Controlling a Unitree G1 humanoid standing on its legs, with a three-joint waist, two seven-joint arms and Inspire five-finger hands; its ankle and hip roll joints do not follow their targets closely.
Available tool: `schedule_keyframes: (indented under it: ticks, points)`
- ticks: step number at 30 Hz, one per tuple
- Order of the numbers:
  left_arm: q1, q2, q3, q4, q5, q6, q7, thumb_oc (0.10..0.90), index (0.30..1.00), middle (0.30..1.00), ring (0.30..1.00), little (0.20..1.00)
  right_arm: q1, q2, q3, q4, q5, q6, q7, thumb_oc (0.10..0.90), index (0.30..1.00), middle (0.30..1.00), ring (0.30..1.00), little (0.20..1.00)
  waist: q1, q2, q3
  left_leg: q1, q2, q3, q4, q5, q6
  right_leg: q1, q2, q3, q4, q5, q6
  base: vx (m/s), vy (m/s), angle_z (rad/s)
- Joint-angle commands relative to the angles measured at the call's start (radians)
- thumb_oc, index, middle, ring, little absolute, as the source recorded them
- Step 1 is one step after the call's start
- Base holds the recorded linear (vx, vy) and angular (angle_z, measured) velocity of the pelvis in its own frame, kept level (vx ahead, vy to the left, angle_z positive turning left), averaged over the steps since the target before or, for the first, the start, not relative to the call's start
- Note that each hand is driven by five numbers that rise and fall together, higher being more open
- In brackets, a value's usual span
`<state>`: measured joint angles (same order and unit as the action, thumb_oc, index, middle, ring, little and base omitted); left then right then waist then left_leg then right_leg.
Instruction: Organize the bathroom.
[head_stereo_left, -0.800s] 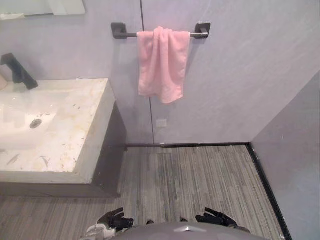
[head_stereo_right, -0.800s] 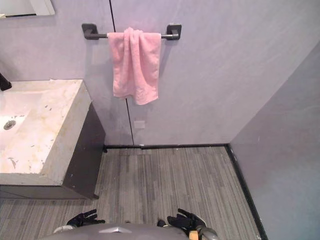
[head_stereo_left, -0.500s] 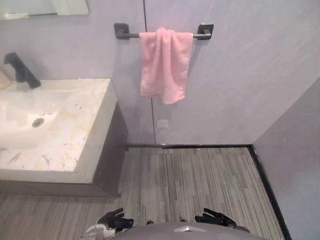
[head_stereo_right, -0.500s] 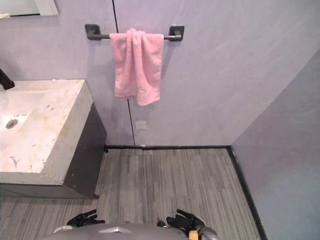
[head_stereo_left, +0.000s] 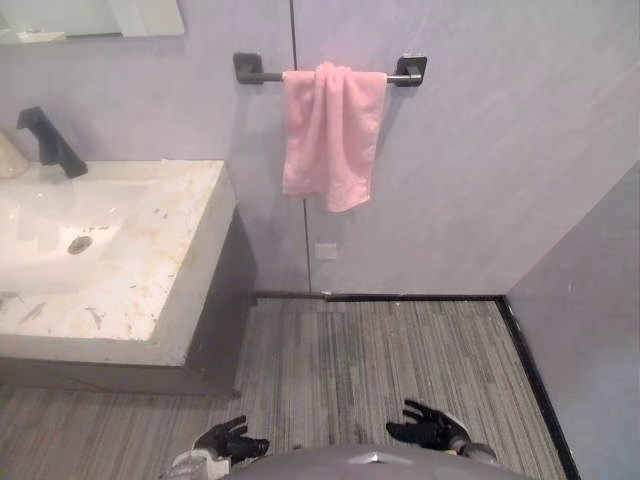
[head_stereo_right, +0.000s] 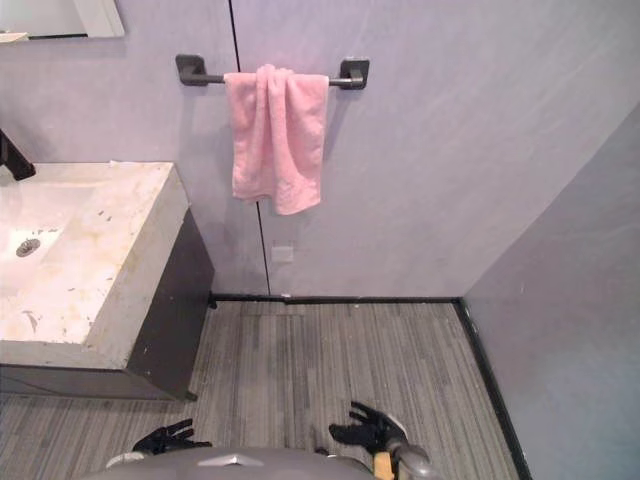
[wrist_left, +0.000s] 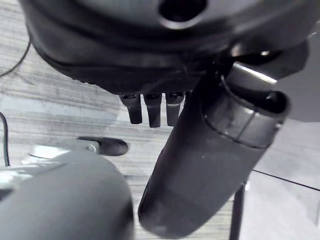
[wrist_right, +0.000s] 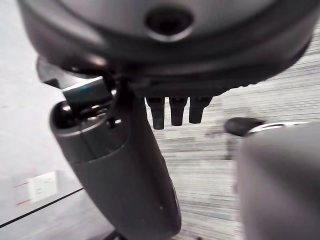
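Both the left hand (head_stereo_left: 232, 441) and right hand (head_stereo_left: 428, 428) hang open and empty, well below the pink towel (head_stereo_left: 331, 135).

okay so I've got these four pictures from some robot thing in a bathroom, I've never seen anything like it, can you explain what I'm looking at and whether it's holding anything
This is a humanoid robot standing in a bathroom. Two pictures come from cameras in its head, looking down. They show a pink towel draped over a dark towel bar on the wall, a pale stone sink with a black faucet to the robot's left, and a striped floor. Low in those views are the left robot hand and the right robot hand, both over the floor. The other two pictures come from cameras on each wrist, looking very closely along the dark fingers. Both hands are open and hold nothing.
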<state>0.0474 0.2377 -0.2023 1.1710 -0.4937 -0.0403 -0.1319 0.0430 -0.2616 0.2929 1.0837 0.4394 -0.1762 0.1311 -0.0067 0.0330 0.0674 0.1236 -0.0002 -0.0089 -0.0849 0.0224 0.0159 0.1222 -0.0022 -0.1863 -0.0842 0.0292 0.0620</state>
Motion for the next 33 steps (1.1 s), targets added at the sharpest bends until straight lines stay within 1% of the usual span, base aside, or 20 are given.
schedule_keyframes:
  ticks: [1,2,3,6,7,8,9,10,11,14,17,18,20,21,23,24,26,28,30,33]
  points:
    - [-0.081,0.034,0.009,-0.116,-0.133,-0.1,0.017,0.8,0.9,0.9,0.9,0.9,-0.081,-0.057,0.032,-0.197,0.026,-0.157,-0.086,0.8,0.9,0.9,0.9,0.9,-0.004,-0.031,0.006,-0.01,0.013,0.027,0.002,-0.035,-0.006,-0.007,-0.021,0.021,0.051,-0.075,-0.018,0.03,-0.045,0.01]
    - [-0.082,0.037,0.012,-0.138,-0.135,-0.102,0.024,0.8,0.9,0.9,0.9,0.9,-0.079,-0.06,0.031,-0.227,0.018,-0.159,-0.099,0.8,0.9,0.9,0.9,0.9,-0.005,-0.031,0.007,-0.01,0.014,0.027,0.004,-0.035,-0.006,-0.008,-0.021,0.022,0.053,-0.075,-0.018,0.03,-0.066,0.01]
    - [-0.093,0.056,0.027,-0.254,-0.152,-0.085,0.05,0.8,0.9,0.9,0.9,0.9,-0.067,-0.083,0.027,-0.389,0.012,-0.13,-0.145,0.8,0.9,0.9,0.9,0.9,-0.011,-0.033,0.013,-0.012,0.017,0.032,0.017,-0.037,-0.006,-0.011,-0.022,0.028,0.06,-0.076,-0.021,0.01,-0.059,0.01]
    - [-0.114,0.087,0.035,-0.408,-0.153,-0.124,0.083,0.8,0.9,0.9,0.9,0.9,-0.053,-0.116,0.013,-0.578,-0.004,-0.16,-0.201,0.8,0.9,0.9,0.9,0.9,-0.022,-0.039,0.024,-0.027,0.027,0.048,0.07,-0.047,-0.01,-0.019,-0.025,0.039,0.078,-0.077,-0.028,0.01,-0.066,-0.01]
    - [-0.124,0.101,0.039,-0.485,-0.161,-0.158,0.093,0.8,0.9,0.9,0.9,0.9,-0.052,-0.131,0.008,-0.637,-0.009,-0.203,-0.211,0.8,0.9,0.9,0.9,0.9,-0.025,-0.045,0.033,-0.043,0.032,0.057,0.117,-0.058,-0.013,-0.022,-0.029,0.044,0.089,-0.079,-0.033,0.01,-0.058,-0.02]
    - [-0.129,0.107,0.042,-0.524,-0.165,-0.148,0.107,0.8,0.9,0.9,0.9,0.9,-0.055,-0.137,0.004,-0.662,-0.009,-0.2,-0.215,0.8,0.9,0.9,0.9,0.9,-0.025,-0.048,0.038,-0.055,0.033,0.059,0.144,-0.061,-0.015,-0.024,-0.031,0.046,0.096,-0.079,-0.036,-0.01,-0.097,0.01]
    - [-0.148,0.128,0.051,-0.623,-0.158,-0.169,0.143,0.8,0.9,0.9,0.9,0.9,-0.069,-0.154,-0.004,-0.72,-0.022,-0.234,-0.224,0.8,0.9,0.9,0.9,0.9,-0.021,-0.06,0.062,-0.112,0.035,0.059,0.262,-0.048,-0.022,-0.026,-0.034,0.053,0.117,-0.079,-0.047,-0.03,-0.086,0.03]
    - [-0.154,0.135,0.054,-0.66,-0.152,-0.171,0.154,0.8,0.9,0.9,0.9,0.9,-0.074,-0.159,-0.006,-0.74,-0.032,-0.244,-0.231,0.8,0.9,0.9,0.9,0.9,-0.019,-0.065,0.073,-0.143,0.037,0.055,0.324,-0.028,-0.025,-0.027,-0.033,0.055,0.123,-0.078,-0.054,-0.04,-0.123,-0.01]
    - [-0.161,0.146,0.062,-0.737,-0.149,-0.186,0.175,0.8,0.9,0.9,0.9,0.9,-0.084,-0.171,-0.011,-0.771,-0.041,-0.266,-0.233,0.8,0.9,0.9,0.9,0.9,-0.016,-0.073,0.095,-0.201,0.042,0.051,0.44,0.008,-0.03,-0.028,-0.031,0.059,0.136,-0.078,-0.068,-0.03,-0.082,-0.07]
    - [-0.154,0.159,0.074,-0.872,-0.13,-0.195,0.187,0.8,0.9,0.9,0.9,0.9,-0.081,-0.176,-0.023,-0.803,-0.051,-0.281,-0.219,0.8,0.9,0.9,0.9,0.9,-0.008,-0.075,0.126,-0.284,0.036,0.04,0.564,0.039,-0.026,-0.023,-0.025,0.064,0.151,-0.082,-0.083,0.02,-0.055,-0.1]
    - [-0.119,0.156,0.077,-0.999,-0.106,-0.186,0.155,0.8,0.9,0.9,0.9,0.9,-0.06,-0.173,-0.032,-0.816,-0.055,-0.284,-0.204,0.8,0.9,0.9,0.9,0.9,0.004,-0.061,0.134,-0.282,0.017,0.053,0.442,0.051,-0.031,-0.004,-0.018,0.064,0.15,-0.094,-0.072,0.19,0.05,0.08]
    - [-0.094,0.151,0.073,-1.053,-0.13,-0.16,0.138,0.8,0.9,0.9,0.9,0.9,-0.047,-0.175,-0.031,-0.822,-0.046,-0.277,-0.2,0.8,0.9,0.9,0.9,0.9,0.011,-0.043,0.13,-0.269,0.008,0.068,0.278,0.074,-0.041,0.007,-0.001,0.065,0.139,-0.1,-0.064,0.25,0.084,0.11]
    - [-0.076,0.154,0.06,-1.077,-0.152,-0.156,0.132,0.8,0.9,0.9,0.9,0.9,-0.033,-0.178,-0.03,-0.821,-0.035,-0.277,-0.194,0.8,0.9,0.9,0.9,0.9,0.017,-0.03,0.128,-0.262,0.01,0.088,0.146,0.111,-0.053,0.027,0.015,0.063,0.125,-0.107,-0.062,0.28,0.07,0.17]
    - [-0.046,0.159,0.045,-1.105,-0.154,-0.154,0.124,0.8,0.9,0.9,0.9,0.9,-0.009,-0.185,-0.033,-0.825,-0.014,-0.285,-0.181,0.8,0.9,0.9,0.9,0.9,0.021,-0.02,0.127,-0.26,0.018,0.107,0.043,0.163,-0.067,0.058,0.033,0.064,0.114,-0.12,-0.06,0.27,0.042,0.15]
    - [-0.01,0.167,0.042,-1.124,-0.147,-0.154,0.089,0.8,0.9,0.9,0.9,0.9,0.029,-0.187,-0.051,-0.831,0.003,-0.293,-0.156,0.8,0.9,0.9,0.9,0.9,0.025,-0.017,0.121,-0.273,0.026,0.115,0.016,0.187,-0.079,0.087,0.042,0.055,0.114,-0.139,-0.059,0.34,0.056,0.12]
    - [0.006,0.176,0.042,-1.144,-0.154,-0.139,0.073,0.8,0.9,0.9,0.9,0.9,0.036,-0.185,-0.051,-0.822,0.01,-0.296,-0.152,0.8,0.9,0.9,0.9,0.9,0.026,-0.023,0.11,-0.268,0.026,0.135,0.006,0.148,-0.071,0.097,0.035,0.056,0.108,-0.14,-0.052,0.38,0.096,-0.08]
    - [0.017,0.174,0.044,-1.156,-0.18,-0.114,0.065,0.8,0.9,0.9,0.9,0.9,0.04,-0.184,-0.05,-0.817,0.02,-0.295,-0.154,0.8,0.9,0.9,0.9,0.9,0.031,-0.025,0.1,-0.256,0.02,0.137,0.007,0.135,-0.069,0.108,0.025,0.054,0.101,-0.141,-0.043,0.24,0.089,-0.17]
    - [0.031,0.189,0.043,-1.166,-0.145,-0.126,0.074,0.8,0.9,0.9,0.9,0.9,0.053,-0.17,-0.037,-0.812,0.024,-0.305,-0.162,0.8,0.9,0.9,0.9,0.9,0.044,-0.027,0.076,-0.218,-0.001,0.086,0.001,0.102,-0.037,0.112,-0.009,0.042,0.114,-0.149,-0.017,0.3,0.138,-0.18]
    - [0.036,0.206,0.036,-1.182,-0.093,-0.131,0.091,0.8,0.9,0.9,0.9,0.9,0.066,-0.163,-0.035,-0.829,0.014,-0.306,-0.179,0.8,0.9,0.9,0.9,0.9,0.043,-0.027,0.059,-0.196,-0.01,0.06,-0.002,0.083,-0.015,0.088,-0.028,0.032,0.154,-0.157,-0.001,0.25,0.148,-0.49]
    - [0.034,0.232,0.032,-1.197,-0.092,-0.124,0.094,0.8,0.9,0.9,0.9,0.9,0.072,-0.158,-0.041,-0.843,0.001,-0.317,-0.191,0.8,0.9,0.9,0.9,0.9,0.038,-0.029,0.048,-0.184,-0.025,0.033,-0.002,0.074,0.008,0.051,-0.049,0.029,0.228,-0.146,0.015,0.17,0.156,-0.05]
